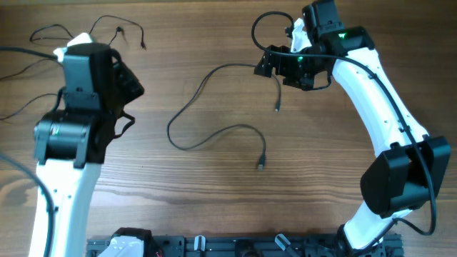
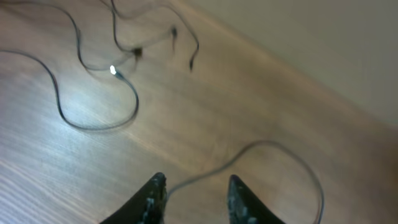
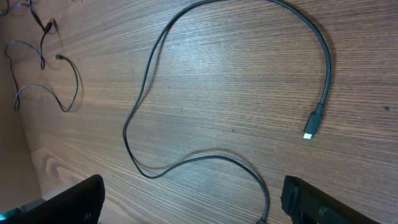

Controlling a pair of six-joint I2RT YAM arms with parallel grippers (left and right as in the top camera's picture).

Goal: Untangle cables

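Cable (image 3: 127, 124), the long black one, lies in loose curves across the middle of the table (image 1: 214, 207). One plug (image 3: 313, 123) rests free on the wood, and the other lies free too, below your right gripper (image 3: 193, 183), spread wide and clamping nothing. Thinner wires (image 1: 118, 16) sprawl at the far left, one silver tip (image 2: 113, 70) glinting; your left gripper (image 2: 194, 180) hangs there with fingers parted, nothing in the gap.

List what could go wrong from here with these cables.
1. A thin wire lies loose at the far left; pulling it may drag it over the neighbouring loose wires and knot them.
2. The right claw hangs open over the long cable; a mid-loop grab might sweep its silver-tipped plug across its own loop.
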